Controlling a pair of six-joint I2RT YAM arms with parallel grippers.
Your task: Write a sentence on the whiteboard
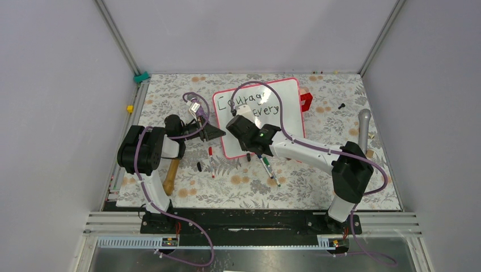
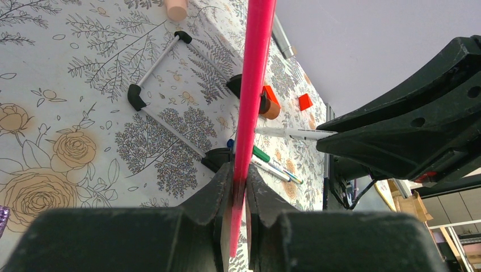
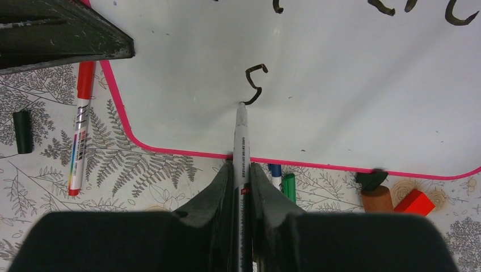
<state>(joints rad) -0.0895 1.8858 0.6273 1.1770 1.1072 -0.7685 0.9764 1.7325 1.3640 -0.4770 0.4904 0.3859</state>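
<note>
The whiteboard with its pink-red frame lies at the middle back of the table. "Courage" and "every" are written on it in black. My left gripper is shut on the board's left edge; the pink frame runs up between its jaws. My right gripper is over the board, shut on a white marker. The marker's tip touches the board at the foot of a fresh "s", near the lower frame. The right gripper sits just inside that edge.
A red-capped marker, a black cap and green and blue pens lie in front of the board. A wooden-handled tool is at the left, a grey cylinder at the right, and a red block is by the board's right edge.
</note>
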